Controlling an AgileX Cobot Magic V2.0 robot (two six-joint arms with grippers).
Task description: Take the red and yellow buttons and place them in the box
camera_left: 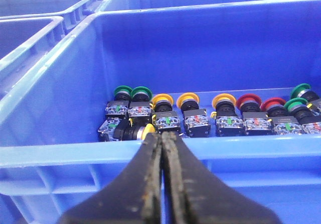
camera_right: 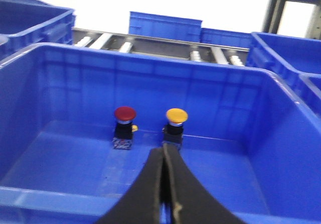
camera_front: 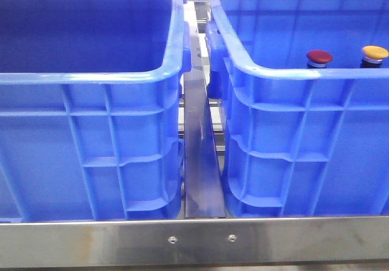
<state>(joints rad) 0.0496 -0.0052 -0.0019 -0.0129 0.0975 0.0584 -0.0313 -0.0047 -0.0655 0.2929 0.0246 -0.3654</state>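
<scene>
A red button [camera_front: 319,57] and a yellow button [camera_front: 374,53] stand upright in the right blue box [camera_front: 292,76]. The right wrist view shows the same red button [camera_right: 124,114] and yellow button [camera_right: 176,116] side by side on that box's floor. My right gripper [camera_right: 164,151] is shut and empty, above the box's near rim, short of the buttons. My left gripper [camera_left: 161,137] is shut and empty at the near rim of another blue box [camera_left: 50,148] that holds a row of several green, yellow and red buttons [camera_left: 195,116]. Neither gripper shows in the front view.
The left blue box [camera_front: 91,70] shows no contents in the front view. A metal rail [camera_front: 200,161] runs between the two boxes and a steel bar [camera_front: 194,240] crosses the front. More blue boxes and a roller conveyor [camera_right: 150,45] stand behind.
</scene>
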